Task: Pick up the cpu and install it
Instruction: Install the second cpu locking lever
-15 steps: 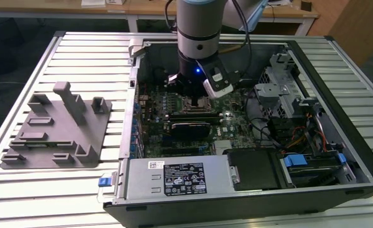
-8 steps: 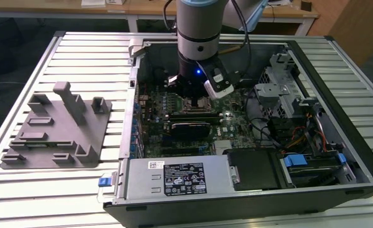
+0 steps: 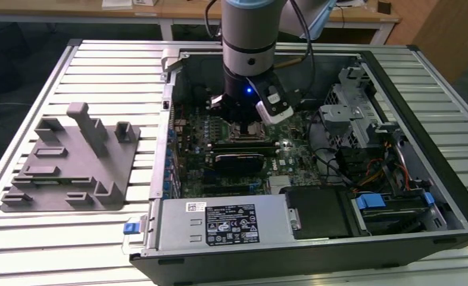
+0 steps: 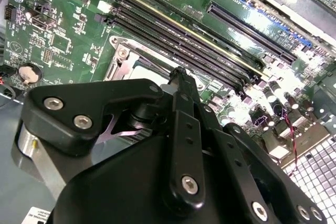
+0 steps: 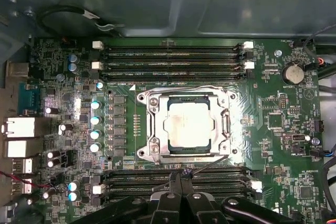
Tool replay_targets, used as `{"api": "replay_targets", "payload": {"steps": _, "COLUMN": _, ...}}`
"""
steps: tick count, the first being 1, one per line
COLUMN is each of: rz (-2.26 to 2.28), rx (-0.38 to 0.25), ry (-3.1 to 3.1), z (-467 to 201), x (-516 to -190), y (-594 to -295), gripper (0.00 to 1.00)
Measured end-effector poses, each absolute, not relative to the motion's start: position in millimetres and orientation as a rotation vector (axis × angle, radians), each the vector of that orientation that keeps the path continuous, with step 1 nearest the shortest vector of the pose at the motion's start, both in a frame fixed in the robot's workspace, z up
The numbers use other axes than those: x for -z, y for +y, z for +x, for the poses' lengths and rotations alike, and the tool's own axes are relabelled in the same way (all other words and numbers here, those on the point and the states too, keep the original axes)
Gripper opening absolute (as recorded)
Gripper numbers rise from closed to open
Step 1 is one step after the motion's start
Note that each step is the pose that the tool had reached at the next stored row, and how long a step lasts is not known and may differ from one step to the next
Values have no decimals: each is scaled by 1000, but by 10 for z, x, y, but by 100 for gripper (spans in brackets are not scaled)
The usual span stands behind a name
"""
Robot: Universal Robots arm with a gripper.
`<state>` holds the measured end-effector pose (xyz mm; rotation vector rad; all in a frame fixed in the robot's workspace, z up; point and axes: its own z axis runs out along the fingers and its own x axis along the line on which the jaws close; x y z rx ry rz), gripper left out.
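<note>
The small flat square cpu (image 5: 187,127) with its silvery-grey metal top plate lies flat in the metal-framed motherboard socket (image 5: 152,153) in the first wrist view, seated level inside the frame, so placement looks done. The black end effector (image 5: 180,178) hangs just beside the socket, over the nearest of the 2 rows of black memory slots (image 5: 173,55), its fingertips pressed together and empty (a narrow stance suits the tight board). In the exterior view the grey plastic holder block (image 3: 67,164) stands well apart on the slatted metal desk (image 3: 115,65), outside the open black computer case (image 3: 424,149).
</note>
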<state>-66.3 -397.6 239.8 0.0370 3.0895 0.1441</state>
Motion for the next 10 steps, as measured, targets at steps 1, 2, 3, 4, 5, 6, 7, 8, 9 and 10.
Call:
{"api": "replay_targets", "payload": {"steps": 1, "rz": 37, "rx": -144, "ry": 3089, "z": -664, "x": -2396, "y": -3977, "gripper": 11}}
{"api": "replay_targets", "payload": {"steps": 2, "rz": 37, "rx": -144, "ry": 3090, "z": -664, "x": -2392, "y": -3979, "gripper": 11}}
{"api": "replay_targets", "payload": {"steps": 3, "rz": 37, "rx": -144, "ry": 3090, "z": -666, "x": -2386, "y": -3982, "gripper": 11}}
{"api": "replay_targets", "payload": {"steps": 4, "rz": 35, "rx": -144, "ry": 3090, "z": -672, "x": -2377, "y": -3985, "gripper": 11}}
{"api": "replay_targets", "payload": {"steps": 5, "rz": 30, "rx": -145, "ry": 3090, "z": -678, "x": -2368, "y": -3990, "gripper": 11}}
{"api": "replay_targets", "payload": {"steps": 6, "rz": 24, "rx": -146, "ry": 3090, "z": -687, "x": -2358, "y": -3995, "gripper": 11}}
{"api": "replay_targets", "payload": {"steps": 7, "rz": 17, "rx": -149, "ry": 3090, "z": -698, "x": -2347, "y": -3999, "gripper": 11}}
{"api": "replay_targets", "payload": {"steps": 8, "rz": 9, "rx": -154, "ry": 3090, "z": -707, "x": -2336, "y": -4002, "gripper": 11}}
{"api": "replay_targets", "payload": {"steps": 9, "rz": 0, "rx": -162, "ry": 3090, "z": -714, "x": -2325, "y": -4004, "gripper": 11}}
{"api": "replay_targets", "payload": {"steps": 10, "rz": -7, "rx": -169, "ry": 3090, "z": -718, "x": -2315, "y": -4006, "gripper": 11}}
